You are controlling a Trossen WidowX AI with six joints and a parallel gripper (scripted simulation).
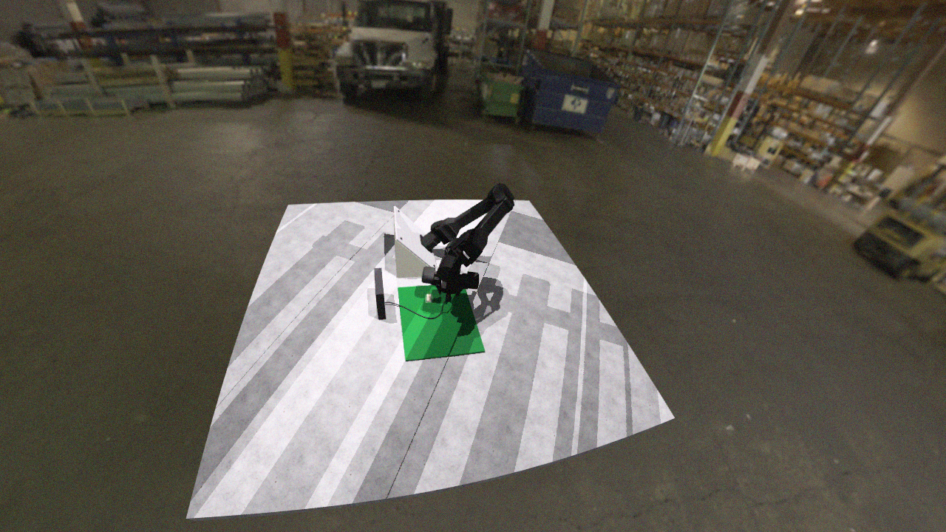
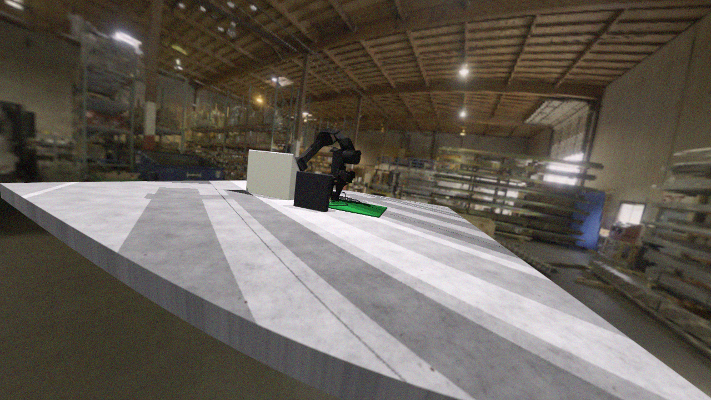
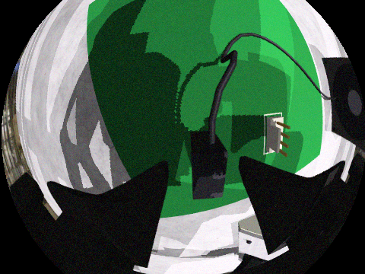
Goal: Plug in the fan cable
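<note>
The green board [image 1: 436,337] [image 2: 365,209] [image 3: 152,15] lies flat on the table. The dark plug [image 3: 209,173] stands on the board, and its black cable [image 3: 223,81] runs up and over to the black fan [image 3: 350,102] [image 1: 378,292] [image 2: 312,190] at the board's edge. The white four-pin header [image 3: 275,134] [image 1: 429,299] sits on the board to the left of the plug, apart from it. My gripper [image 3: 204,164] [image 1: 448,294] [image 2: 341,191] is low over the board with one finger on each side of the plug. It is open, and a gap shows on both sides of the plug.
A white upright panel [image 1: 404,254] [image 2: 270,174] stands behind the board, close to the arm. Part of the white panel [image 3: 252,239] shows under my right finger in the wrist view. The fan stands upright just off the board's left edge.
</note>
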